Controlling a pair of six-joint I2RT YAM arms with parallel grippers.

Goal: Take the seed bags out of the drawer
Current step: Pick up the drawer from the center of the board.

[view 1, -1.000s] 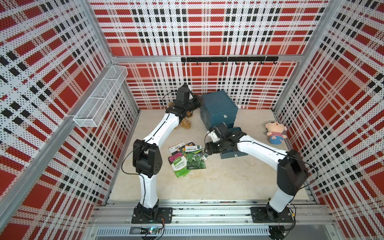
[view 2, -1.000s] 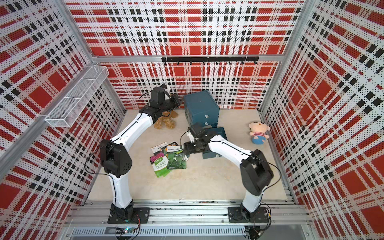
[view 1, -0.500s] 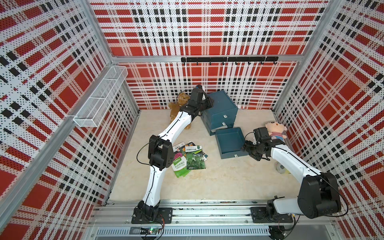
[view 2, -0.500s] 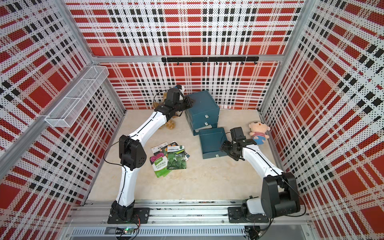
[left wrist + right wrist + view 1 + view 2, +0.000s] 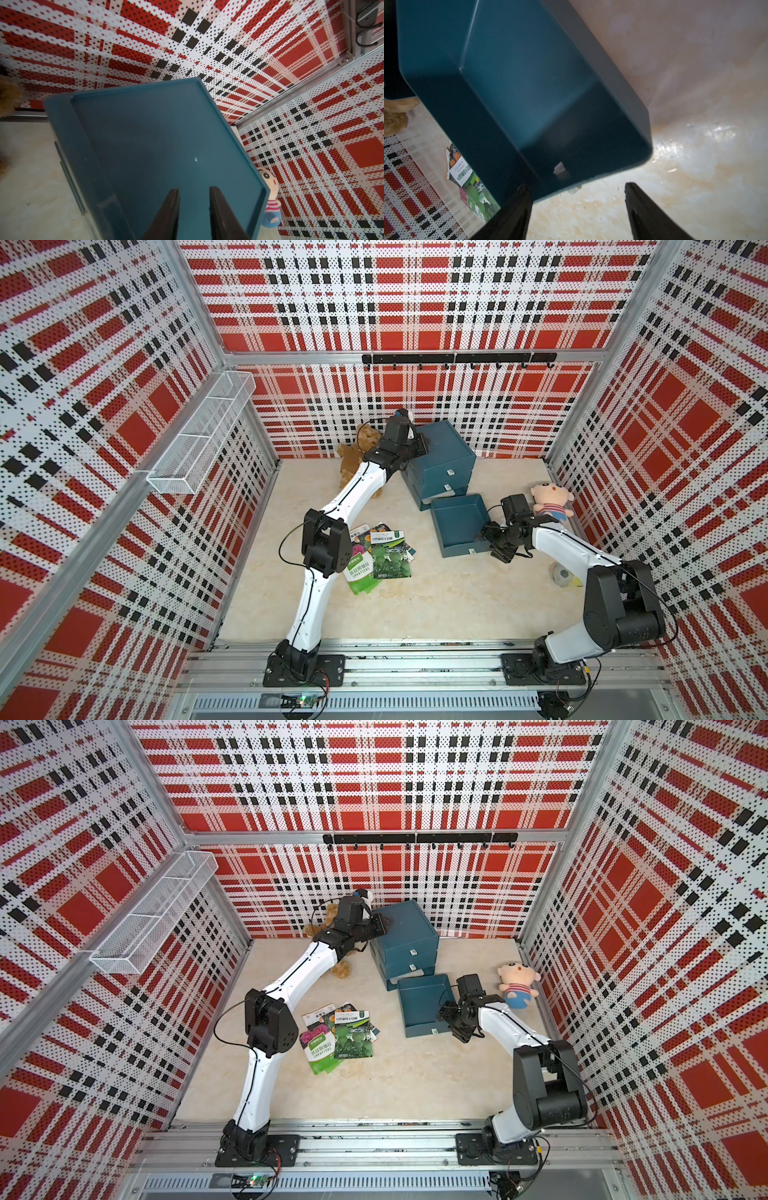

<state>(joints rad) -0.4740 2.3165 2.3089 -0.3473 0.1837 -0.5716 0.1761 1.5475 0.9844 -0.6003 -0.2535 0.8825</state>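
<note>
Right wrist view: drawer (image 5: pixel 529 83) looks empty, with the right claw (image 5: pixel 577 186) spread wide just off its front corner, gripping nothing. Seed bags (image 5: pixel 380 556) lie heaped mid-bench, toward the left edge. Left claw (image 5: pixel 194 189), narrowly parted, sits over the cabinet (image 5: pixel 145 135) top. Best to back off straight, clear of the drawer wall.

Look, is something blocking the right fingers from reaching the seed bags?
Yes. The pulled-out blue drawer sits on the table between the right fingers and the seed bags. It looks empty, and the space above it seems clear.
</note>
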